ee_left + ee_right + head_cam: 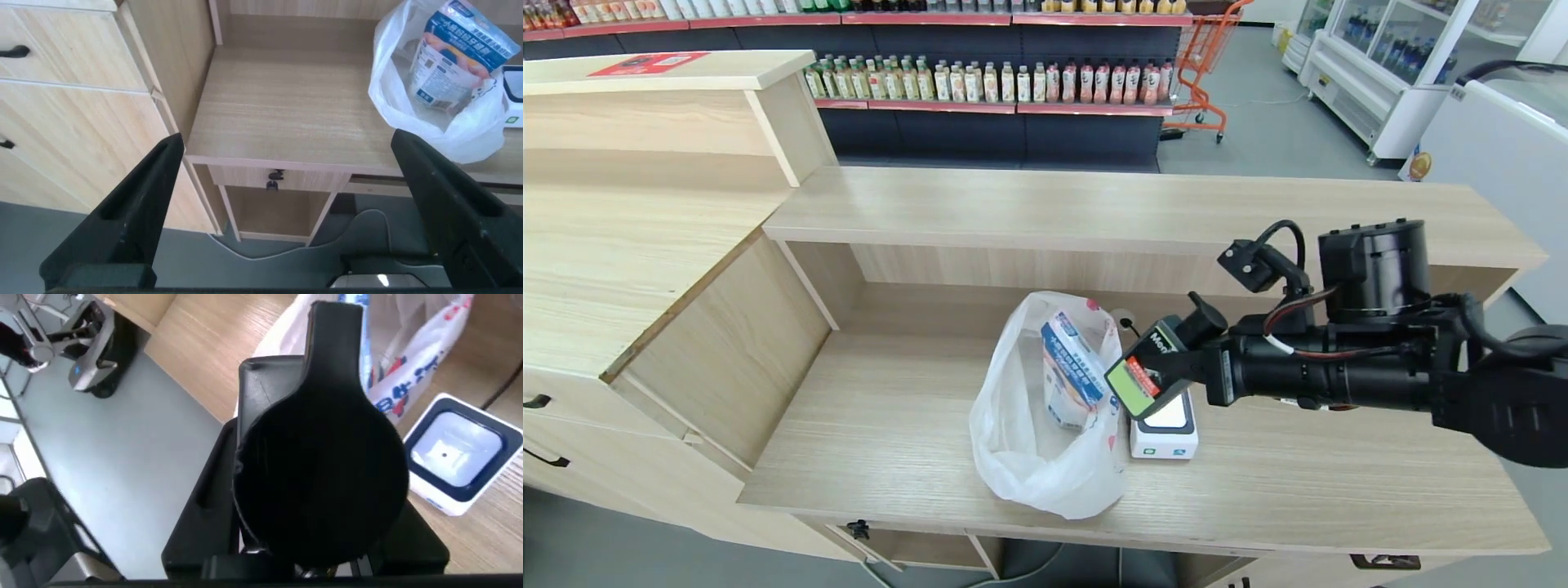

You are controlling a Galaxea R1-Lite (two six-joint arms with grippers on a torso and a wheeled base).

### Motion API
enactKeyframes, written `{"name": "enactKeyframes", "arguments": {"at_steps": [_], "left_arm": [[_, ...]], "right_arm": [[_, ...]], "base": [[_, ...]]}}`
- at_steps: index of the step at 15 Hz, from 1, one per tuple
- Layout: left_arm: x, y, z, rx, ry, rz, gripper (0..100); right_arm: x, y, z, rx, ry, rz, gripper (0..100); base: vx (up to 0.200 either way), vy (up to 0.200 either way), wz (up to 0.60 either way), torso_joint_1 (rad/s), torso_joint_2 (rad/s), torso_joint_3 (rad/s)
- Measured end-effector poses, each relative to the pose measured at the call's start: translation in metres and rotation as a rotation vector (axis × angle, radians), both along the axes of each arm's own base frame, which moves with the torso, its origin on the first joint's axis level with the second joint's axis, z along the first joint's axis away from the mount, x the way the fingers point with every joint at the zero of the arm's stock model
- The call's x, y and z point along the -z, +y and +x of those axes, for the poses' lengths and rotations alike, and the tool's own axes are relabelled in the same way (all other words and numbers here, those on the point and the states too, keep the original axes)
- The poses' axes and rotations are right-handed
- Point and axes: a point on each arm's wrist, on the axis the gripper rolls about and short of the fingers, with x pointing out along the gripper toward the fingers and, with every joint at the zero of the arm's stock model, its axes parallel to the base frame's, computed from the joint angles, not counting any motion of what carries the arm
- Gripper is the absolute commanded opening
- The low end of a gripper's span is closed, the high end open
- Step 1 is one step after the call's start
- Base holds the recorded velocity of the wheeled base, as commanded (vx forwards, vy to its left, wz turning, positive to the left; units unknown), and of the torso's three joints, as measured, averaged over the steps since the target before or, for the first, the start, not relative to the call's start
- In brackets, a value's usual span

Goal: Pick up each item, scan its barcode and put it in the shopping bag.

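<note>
My right gripper [1176,355] is shut on a dark, flat-sided pump bottle with a green and red label, holding it tilted just above the white barcode scanner [1165,426]. In the right wrist view the bottle's black round end [320,475] is up close, with the scanner [454,454] beyond it. A white plastic shopping bag [1033,445] stands open to the scanner's left, with a blue-and-white package [1068,367] upright inside it. My left gripper [286,212] hangs open and holds nothing, well higher than the counter top, to the left of the bag [458,122].
The wooden checkout counter [890,441] has a raised ledge [1094,204] behind and a taller cabinet [645,245] at the left. Drawers [65,106] sit below the cabinet. A cable runs from the scanner to the back wall.
</note>
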Motion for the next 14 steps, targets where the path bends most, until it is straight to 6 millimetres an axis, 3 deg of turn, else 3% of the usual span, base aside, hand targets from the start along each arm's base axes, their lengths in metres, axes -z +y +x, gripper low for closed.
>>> {"name": "enactKeyframes", "arguments": {"at_steps": [6, 11, 14], "left_arm": [[0.0, 0.0, 0.0, 0.0, 0.0, 0.0, 100], [0.0, 0.0, 0.0, 0.001, 0.0, 0.0, 100], [0.0, 0.0, 0.0, 0.0, 0.0, 0.0, 100]], "right_arm": [[0.044, 0.038, 0.029, -0.072, 0.014, -0.106, 0], [0.084, 0.082, 0.055, -0.056, -0.141, -0.185, 0], [0.112, 0.106, 0.06, -0.046, -0.193, -0.273, 0]], "base": [[0.0, 0.0, 0.0, 0.0, 0.0, 0.0], [0.0, 0.0, 0.0, 0.0, 0.0, 0.0], [0.0, 0.0, 0.0, 0.0, 0.0, 0.0]]}}
